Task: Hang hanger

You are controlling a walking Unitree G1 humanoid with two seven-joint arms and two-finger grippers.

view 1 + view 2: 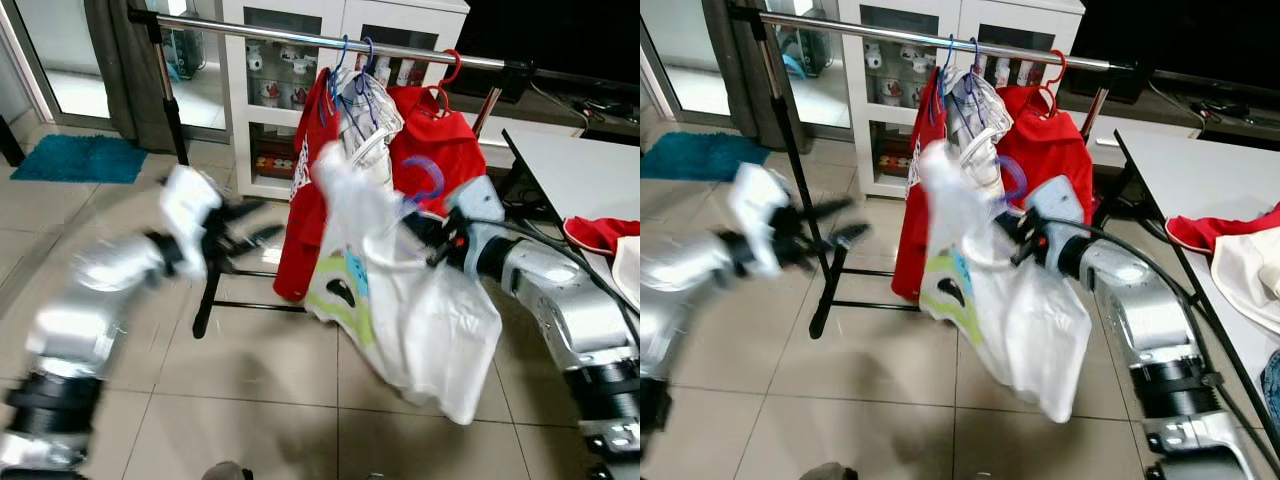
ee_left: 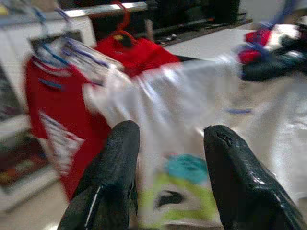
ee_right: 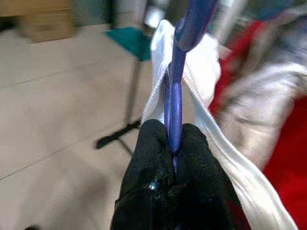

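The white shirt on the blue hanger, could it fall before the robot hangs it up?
Maybe. The right gripper pinches only the thin blue hanger, so it might twist or slip. The white shirt hangs well clear of the floor. Clothes already crowd the rail, so the hook may snag them. The left gripper is open, not helping.

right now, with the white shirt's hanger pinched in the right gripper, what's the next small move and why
Probably bring the shirt and the open left gripper together, away from the rail. The right gripper is shut on the blue hanger carrying the white shirt, whose hook sits well below the rail beside the hung red shirts. The left gripper is open, facing the shirt.
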